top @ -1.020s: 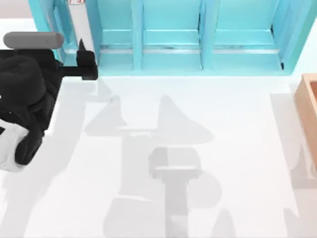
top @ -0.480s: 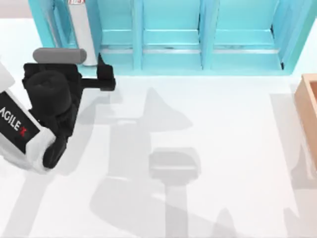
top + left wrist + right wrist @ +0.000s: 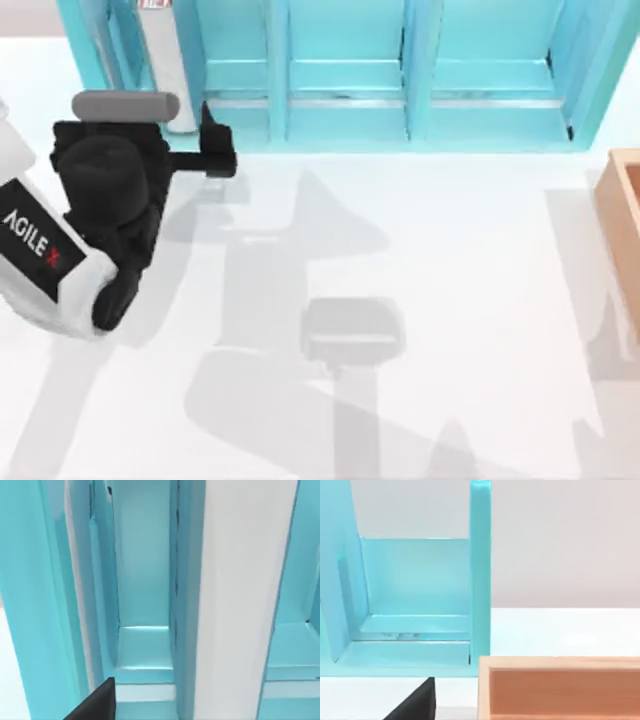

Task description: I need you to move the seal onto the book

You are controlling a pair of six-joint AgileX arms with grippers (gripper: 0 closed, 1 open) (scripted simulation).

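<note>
The left gripper [image 3: 215,146] hangs at the open front of the shelf unit [image 3: 345,120], holding nothing; whether it is spread or pressed together I cannot tell. Just ahead of it, a little to one side, the book [image 3: 165,70] stands on end in the shelf's end compartment, white page edges facing out; in the left wrist view those edges [image 3: 240,600] rise close before the gripper. A red-marked scrap [image 3: 152,3] lies beyond the book, too cut off to call the seal. Further out is the bare table [image 3: 450,280], and well off to the gripper's far side a wooden box [image 3: 625,200]. The right gripper [image 3: 417,702] is parked near that box, its state not tellable. By my judgement the task has barely begun: the seal is not in hand, the book is still shelved, and every step remains. Against half a second ago the left gripper has crept slightly nearer the shelf; against a second ago the arm has swung well across towards the book.
</note>
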